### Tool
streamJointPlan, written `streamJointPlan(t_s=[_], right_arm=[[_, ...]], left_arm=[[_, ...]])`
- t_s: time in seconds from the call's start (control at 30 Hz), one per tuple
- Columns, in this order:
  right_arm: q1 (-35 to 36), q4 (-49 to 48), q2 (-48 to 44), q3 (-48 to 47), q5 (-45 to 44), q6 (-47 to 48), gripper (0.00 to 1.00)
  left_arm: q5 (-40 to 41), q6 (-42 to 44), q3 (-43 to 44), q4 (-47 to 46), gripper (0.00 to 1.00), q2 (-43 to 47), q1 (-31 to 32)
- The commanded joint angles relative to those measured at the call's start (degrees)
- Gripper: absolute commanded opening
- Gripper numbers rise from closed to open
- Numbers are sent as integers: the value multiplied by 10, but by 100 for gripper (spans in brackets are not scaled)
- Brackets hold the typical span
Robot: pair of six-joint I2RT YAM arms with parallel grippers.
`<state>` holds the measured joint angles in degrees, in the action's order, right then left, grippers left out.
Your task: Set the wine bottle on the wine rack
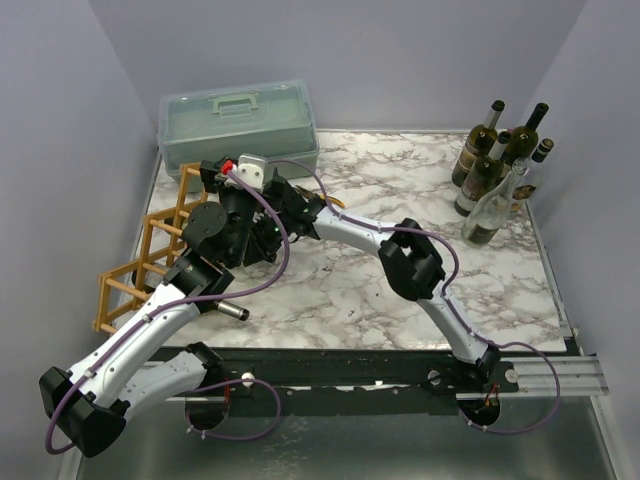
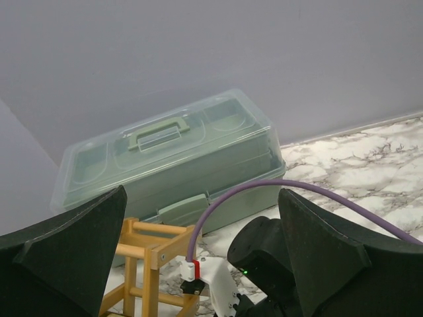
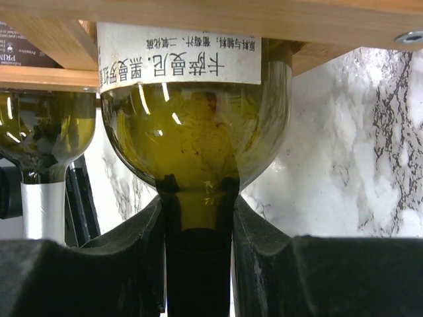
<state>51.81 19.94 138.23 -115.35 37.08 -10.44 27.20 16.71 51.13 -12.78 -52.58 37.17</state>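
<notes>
Seating step: the right tool (image 3: 198, 264) pinches the wine bottle (image 3: 195, 132) by its neck, with the body inside a cell of the wine rack (image 3: 198, 14). The left tool (image 2: 198, 251) hangs spread and empty near the rack. The next move likely calls for a gentle push home, then release.

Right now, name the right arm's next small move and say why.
Probably open the right claw and let go. It clamps the neck of the wine bottle, whose body seems to lie under a wooden rail of the wine rack, beside another bottle.
</notes>
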Motion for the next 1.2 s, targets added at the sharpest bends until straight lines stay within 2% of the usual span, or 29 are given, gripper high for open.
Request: streamJointPlan(t_s=[0.0, 0.17, 0.2, 0.3, 0.4, 0.53, 0.67, 0.83, 1.0, 1.17], right_arm=[[9, -115, 0, -16, 32, -16, 26], [11, -145, -13, 14, 3, -42, 45], [11, -143, -15, 15, -6, -46, 46], [11, -120, -26, 21, -25, -44, 59], [11, -114, -63, 63, -47, -40, 71], [10, -99, -134, 135, -89, -26, 79], [-3, -91, -218, 224, -137, -14, 81], [-45, -130, -335, 398, -209, -19, 80], [-138, -147, -445, 527, -257, -46, 70], [-244, -141, -576, 591, -314, -52, 71]], left_arm=[[-16, -9, -5, -10, 98, -4, -3], [-16, -11, -6, -11, 98, -2, -3], [-16, -10, -5, -11, 98, -2, -3], [-16, -11, -6, -11, 98, -2, -3], [-18, -12, -6, -11, 98, -2, -3], [-20, -15, -6, -11, 98, 2, -3], [-18, -13, -8, -11, 98, 7, -3], [37, -8, -8, -17, 99, 20, -3], [63, -32, -8, -20, 99, 19, -3], [52, -36, -9, -18, 99, 8, -3]])
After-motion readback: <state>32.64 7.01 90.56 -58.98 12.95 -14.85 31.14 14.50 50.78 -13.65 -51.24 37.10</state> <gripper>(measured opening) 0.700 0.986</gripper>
